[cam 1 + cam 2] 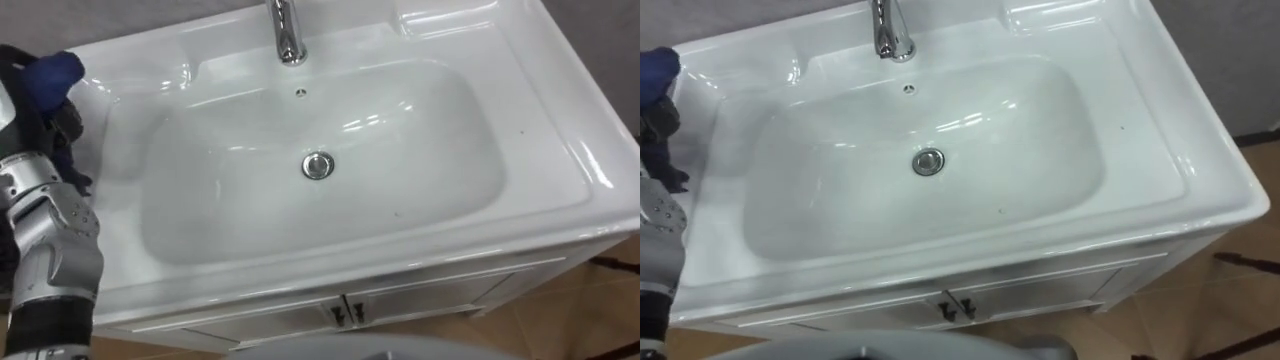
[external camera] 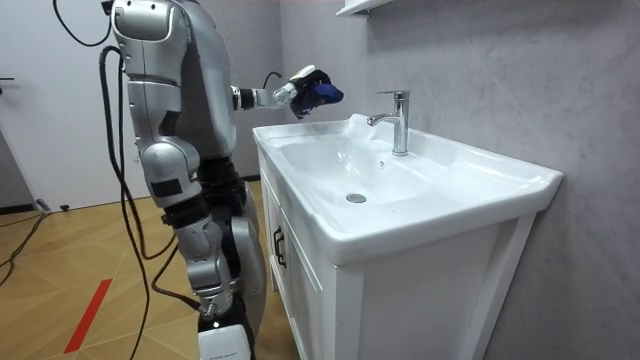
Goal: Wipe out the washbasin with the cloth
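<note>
White basin (image 1: 400, 150), wood floor (image 2: 70, 270), left hand (image 2: 289, 93) gripping cloth (image 2: 322, 92)

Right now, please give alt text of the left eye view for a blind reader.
The robot's left hand grips a blue cloth over the left rim of a white basin seen from above. A chrome tap stands at its back, a round drain in its middle.

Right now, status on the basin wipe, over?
Left hand shut on blue cloth, over basin left rim. Cloth not yet in bowl. Faucet at back, apart from cloth.
</note>
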Controlling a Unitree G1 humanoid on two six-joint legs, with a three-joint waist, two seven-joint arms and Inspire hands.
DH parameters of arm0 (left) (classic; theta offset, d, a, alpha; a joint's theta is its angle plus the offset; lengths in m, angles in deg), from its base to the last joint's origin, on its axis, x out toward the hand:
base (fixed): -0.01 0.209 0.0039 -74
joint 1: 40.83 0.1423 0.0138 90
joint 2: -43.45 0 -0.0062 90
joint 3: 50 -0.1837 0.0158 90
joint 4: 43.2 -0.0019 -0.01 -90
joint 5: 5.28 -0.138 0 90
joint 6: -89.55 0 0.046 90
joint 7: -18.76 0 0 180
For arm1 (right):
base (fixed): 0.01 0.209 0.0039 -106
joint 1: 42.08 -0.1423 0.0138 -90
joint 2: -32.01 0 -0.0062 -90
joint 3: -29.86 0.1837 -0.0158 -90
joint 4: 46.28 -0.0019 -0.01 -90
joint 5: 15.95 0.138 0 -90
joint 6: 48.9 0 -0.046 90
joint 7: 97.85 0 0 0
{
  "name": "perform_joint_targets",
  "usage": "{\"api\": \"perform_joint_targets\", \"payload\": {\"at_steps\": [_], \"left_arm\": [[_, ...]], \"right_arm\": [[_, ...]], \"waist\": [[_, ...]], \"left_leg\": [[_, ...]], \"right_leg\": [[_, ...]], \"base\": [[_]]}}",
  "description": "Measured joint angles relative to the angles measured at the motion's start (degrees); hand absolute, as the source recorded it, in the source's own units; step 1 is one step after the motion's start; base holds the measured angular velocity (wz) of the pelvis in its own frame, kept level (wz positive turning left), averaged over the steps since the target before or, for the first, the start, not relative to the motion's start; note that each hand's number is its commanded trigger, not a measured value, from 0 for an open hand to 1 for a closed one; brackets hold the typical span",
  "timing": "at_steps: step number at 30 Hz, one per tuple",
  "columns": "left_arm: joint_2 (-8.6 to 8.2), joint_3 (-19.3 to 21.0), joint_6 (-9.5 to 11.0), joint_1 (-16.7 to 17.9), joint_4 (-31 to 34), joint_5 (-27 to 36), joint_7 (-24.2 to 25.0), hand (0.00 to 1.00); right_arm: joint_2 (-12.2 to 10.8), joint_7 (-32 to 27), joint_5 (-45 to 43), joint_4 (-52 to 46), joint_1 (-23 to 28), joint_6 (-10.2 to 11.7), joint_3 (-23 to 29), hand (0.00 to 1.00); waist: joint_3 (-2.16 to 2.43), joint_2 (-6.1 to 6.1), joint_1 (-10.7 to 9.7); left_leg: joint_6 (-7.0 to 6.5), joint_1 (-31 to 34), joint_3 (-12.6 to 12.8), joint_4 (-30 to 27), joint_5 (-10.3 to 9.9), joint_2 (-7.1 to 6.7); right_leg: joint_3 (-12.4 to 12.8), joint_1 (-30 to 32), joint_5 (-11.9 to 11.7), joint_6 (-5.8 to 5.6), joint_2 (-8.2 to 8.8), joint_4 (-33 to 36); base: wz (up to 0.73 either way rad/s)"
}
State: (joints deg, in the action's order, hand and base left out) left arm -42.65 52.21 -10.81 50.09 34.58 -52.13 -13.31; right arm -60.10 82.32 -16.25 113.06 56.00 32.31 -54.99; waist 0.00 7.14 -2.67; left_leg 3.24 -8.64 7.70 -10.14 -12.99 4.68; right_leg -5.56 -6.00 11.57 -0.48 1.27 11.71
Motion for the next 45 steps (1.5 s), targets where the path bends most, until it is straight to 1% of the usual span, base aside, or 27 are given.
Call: {"api": "perform_joint_targets", "payload": {"at_steps": [6,8,12,15,19,21,26,30,34,37,38,41,45], "left_arm": [[0.00,0.1,0.0,0.1,5.8,-0.1,-1.1,1.00],[0.00,0.8,0.2,0.1,7.5,-0.4,-1.4,1.00],[0.06,1.2,0.2,0.1,7.8,-0.4,-2.3,1.00],[0.06,1.2,0.0,0.3,7.8,-0.4,-2.3,1.00],[0.05,1.2,0.0,2.1,7.7,-0.1,-2.5,1.00],[0.03,1.2,-0.1,2.9,7.6,-0.1,-2.5,1.00],[-0.05,1.1,-0.2,3.8,3.3,0.1,-1.8,1.00],[-0.56,1.1,-1.1,4.3,1.5,0.2,-0.7,1.00],[-0.64,1.1,-1.3,4.3,-0.3,1.8,-0.6,1.00],[-1.55,1.1,-1.3,4.3,-2.5,2.4,-0.6,1.00],[-1.58,1.1,-1.3,4.3,-3.4,2.4,-0.6,1.00],[-1.90,1.1,-1.3,4.3,-4.7,2.5,-0.6,1.00],[-2.81,1.1,-1.3,4.3,-5.4,2.5,-0.2,1.00]], "right_arm": [[0.0,-0.1,-0.3,0.3,0.0,0.1,0.0,0.00],[0.0,-0.1,-1.1,0.6,0.0,0.1,0.1,0.00],[0.1,0.0,-2.0,0.8,0.3,0.1,0.1,0.00],[0.1,0.1,-2.2,0.8,0.6,0.0,0.1,0.00],[0.1,0.6,-2.5,1.5,0.7,0.0,0.1,0.00],[0.1,0.9,-2.5,2.0,0.7,0.0,0.1,0.00],[0.1,1.8,-2.5,2.1,0.5,-0.1,0.0,0.00],[0.1,1.9,-2.5,1.6,1.0,-0.1,-0.5,0.00],[0.2,1.9,-2.3,1.5,0.8,-0.5,-1.7,0.00],[0.1,1.9,-2.2,1.6,0.8,-0.6,-2.2,0.00],[0.1,1.8,-2.2,1.6,0.8,-0.6,-2.2,0.00],[0.2,1.7,-2.0,1.7,1.0,-0.6,-2.2,0.00],[0.1,1.7,-2.0,1.7,0.9,-0.6,-2.2,0.00]], "waist": [[-0.23,-0.37,0.3],[-0.24,-0.46,0.4],[-0.23,-0.47,0.6],[-0.13,-0.67,1.0],[0.11,-1.06,1.0],[0.08,-1.31,1.0],[0.10,-1.42,1.3],[0.09,-1.41,1.4],[0.07,-1.25,1.4],[0.08,-1.10,1.4],[0.07,-1.08,1.3],[0.05,-1.11,1.3],[0.05,-1.14,1.2]], "left_leg": [[-0.02,0.0,-0.2,0.3,0.0,-0.32],[-0.02,-0.1,-0.2,0.4,0.0,-0.34],[-0.02,-0.1,-0.2,0.5,0.0,-0.34],[-0.02,-0.1,-0.1,0.5,0.0,-0.36],[-0.03,-0.1,-0.2,0.5,0.0,-0.35],[-0.03,-0.1,-0.1,0.5,0.0,-0.34],[-0.06,-0.3,-0.2,0.5,0.0,-0.35],[-0.07,-0.6,-0.2,0.5,0.0,-0.35],[-0.07,-0.9,-0.2,0.5,0.0,-0.36],[-0.07,-1.0,-0.2,0.5,0.0,-0.36],[-0.07,-1.0,-0.3,0.5,0.0,-0.36],[-0.07,-1.0,-0.2,0.5,0.0,-0.38],[-0.07,-1.0,-0.2,0.5,0.0,-0.38]], "right_leg": [[0.0,0.1,0.0,-0.16,0.29,-0.1],[0.0,0.1,0.0,-0.18,0.29,-0.1],[0.1,0.2,0.0,-0.18,0.28,-0.1],[0.2,0.2,0.0,-0.18,0.28,-0.1],[0.1,0.2,0.0,-0.18,0.28,0.0],[0.1,0.2,0.0,-0.18,0.28,0.0],[0.1,0.1,0.0,-0.19,0.31,0.0],[0.1,0.0,0.0,-0.21,0.31,-0.1],[0.1,-0.4,0.0,-0.21,0.32,0.0],[0.0,-0.5,0.0,-0.22,0.33,0.0],[0.0,-0.5,0.0,-0.22,0.32,0.0],[0.0,-0.4,0.0,-0.22,0.34,0.0],[0.0,-0.4,0.0,-0.22,0.34,0.0]], "base": [[0.00],[0.00],[0.00],[0.00],[0.00],[0.00],[0.00],[0.00],[0.00],[0.00],[0.00],[0.00],[0.00]]}}
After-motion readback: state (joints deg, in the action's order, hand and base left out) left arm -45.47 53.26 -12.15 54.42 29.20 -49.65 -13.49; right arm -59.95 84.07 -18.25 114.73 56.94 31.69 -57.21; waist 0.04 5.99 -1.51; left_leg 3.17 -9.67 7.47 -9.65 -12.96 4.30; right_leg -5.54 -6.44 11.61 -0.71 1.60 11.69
